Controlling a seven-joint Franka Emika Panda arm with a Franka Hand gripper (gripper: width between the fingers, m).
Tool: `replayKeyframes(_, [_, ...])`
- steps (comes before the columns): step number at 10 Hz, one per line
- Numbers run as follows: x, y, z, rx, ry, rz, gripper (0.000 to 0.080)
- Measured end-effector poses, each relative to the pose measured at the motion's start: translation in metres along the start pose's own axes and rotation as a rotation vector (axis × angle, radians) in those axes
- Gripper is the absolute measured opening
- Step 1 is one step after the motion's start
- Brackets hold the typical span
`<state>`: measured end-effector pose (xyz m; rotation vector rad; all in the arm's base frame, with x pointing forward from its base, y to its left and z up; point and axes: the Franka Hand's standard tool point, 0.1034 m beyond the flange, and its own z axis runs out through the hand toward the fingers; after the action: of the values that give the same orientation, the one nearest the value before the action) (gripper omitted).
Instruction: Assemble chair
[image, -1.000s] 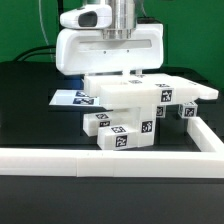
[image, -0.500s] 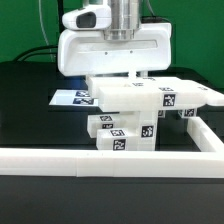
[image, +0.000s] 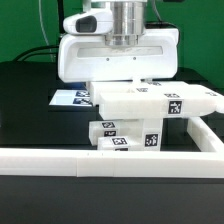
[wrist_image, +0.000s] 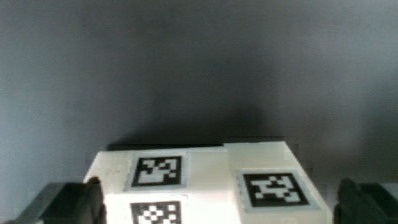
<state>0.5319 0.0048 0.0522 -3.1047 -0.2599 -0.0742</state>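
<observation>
Material: the chair (image: 150, 100) is showing chunky, matte white plastic with square black-and-white tags on its faces
Shapes: a flat slab (image: 160, 97) is lying over cube-like blocks (image: 125, 137), all with crisp edges
Position: the chair is sitting on the black table (image: 25, 90), just behind the long white rail (image: 60, 160) and to the exterior view's right of the marker board (image: 70, 97)
Long axis: the slab is running across the scene, with its end reaching toward the exterior view's right
Pincer: the gripper (wrist_image: 217, 203) is hanging directly over the slab with jaws spread wide, its dark fingertips (wrist_image: 71, 205) flanking the tagged piece; whether they are touching it is not showing
Change: against the frame one second back, the gripper and slab are sitting further to the exterior view's right, and the blocks below, tilted then, are facing the rail more squarely
</observation>
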Motion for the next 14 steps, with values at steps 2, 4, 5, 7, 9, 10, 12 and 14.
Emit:
replayKeyframes(2, [0.004, -0.001, -0.002, 0.004, -0.002, 0.021, 0.0649])
replayKeyframes(4, [0.013, -0.001, -0.003, 0.005, -0.007, 0.009, 0.0649])
replayKeyframes(5, [0.015, 0.002, -0.002, 0.003, -0.005, -0.006, 0.0649])
replayKeyframes(7, [0.013, 0.007, -0.002, 0.003, -0.006, -0.007, 0.0649])
replayKeyframes(9, [0.002, 0.006, -0.003, 0.005, -0.012, -0.005, 0.0649])
replayKeyframes(10, [-0.01, 0.004, -0.005, 0.007, -0.016, -0.002, 0.0649])
replayKeyframes(12, [-0.033, -0.007, -0.017, 0.023, -0.024, 0.021, 0.0649])
replayKeyframes(14, [-0.043, -0.03, -0.02, 0.034, -0.034, 0.075, 0.0649])
